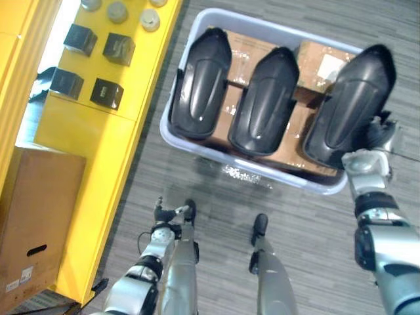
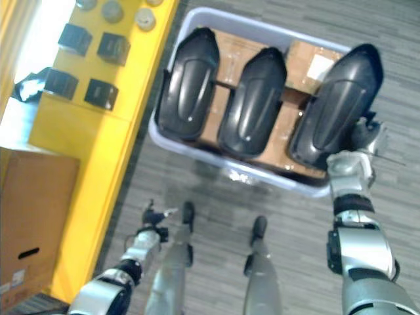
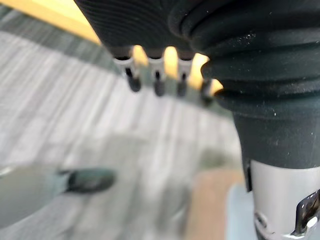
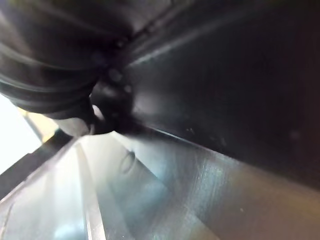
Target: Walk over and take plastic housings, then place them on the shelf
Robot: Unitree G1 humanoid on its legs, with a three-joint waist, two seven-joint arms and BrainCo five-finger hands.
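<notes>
Three black plastic housings lie side by side in a pale bin (image 1: 262,172) on the floor: a left one (image 1: 200,82), a middle one (image 1: 266,98) and a right one (image 1: 351,98). The right one juts over the bin's far rim. My right hand (image 1: 380,134) is pressed against that housing's lower right edge, largely hidden behind it. The right wrist view has the housing's dark surface (image 4: 240,75) very close, with the bin wall (image 4: 150,200) below it. Down by the shelf's foot hangs my left hand (image 1: 169,213), holding nothing, its fingers (image 3: 159,85) relaxed.
A yellow shelf (image 1: 98,131) runs along the left, carrying several black boxes (image 1: 118,48) and grey round parts (image 1: 149,20). A cardboard box (image 1: 33,223) stands at the lower left. Cardboard cartons (image 1: 249,49) line the bin's bottom. Grey floor lies around the bin.
</notes>
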